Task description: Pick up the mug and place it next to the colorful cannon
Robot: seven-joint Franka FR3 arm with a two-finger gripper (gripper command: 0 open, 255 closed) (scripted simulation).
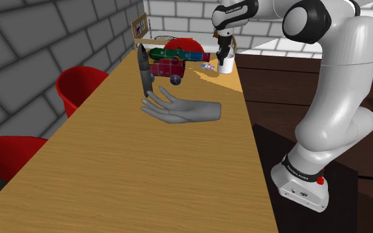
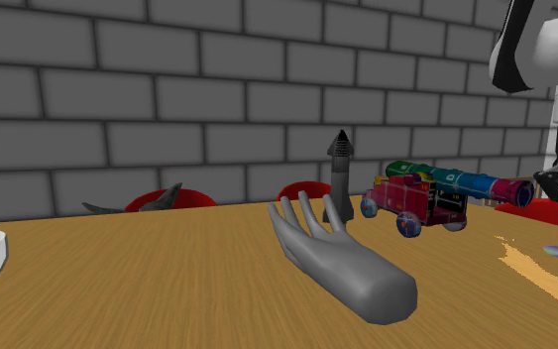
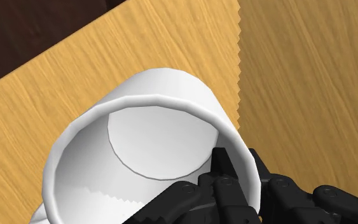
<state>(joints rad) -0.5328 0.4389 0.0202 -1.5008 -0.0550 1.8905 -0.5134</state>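
- At the far end of the table [image 1: 145, 172], near its right edge in the shoulder view, the gripper [image 1: 224, 55] is pointed straight down onto the white mug [image 1: 226, 65].
- In the wrist view the gripper [image 3: 238, 170] is closed to a narrow gap on the mug's [image 3: 152, 127] wall. 1 fingertip [image 3: 220, 164] is set inside the rim and the other black finger lies outside it, so the wall is pinched between the 2.
- The mug's open mouth is turned toward the wrist camera, and its white inside is seen.
- It cannot be told whether the mug rests on the table or is held just off it.
- The cannon [image 1: 168, 63], coloured red, green and blue, is found near the mug on the shoulder view's left, apart from it.
- The arm [image 1: 330, 112] is raised from its base at the shoulder view's lower right and bent at the top. It is stretched leftward along the upper edge, with the wrist turned down.
- Lettering is carried on the wrist link and on the base ring, but it cannot be read.
- Nearer the camera, a grey hand model [image 1: 185, 111] is laid flat mid-table, with a dark rocket [image 1: 143, 69] stood upright just beside its fingers.
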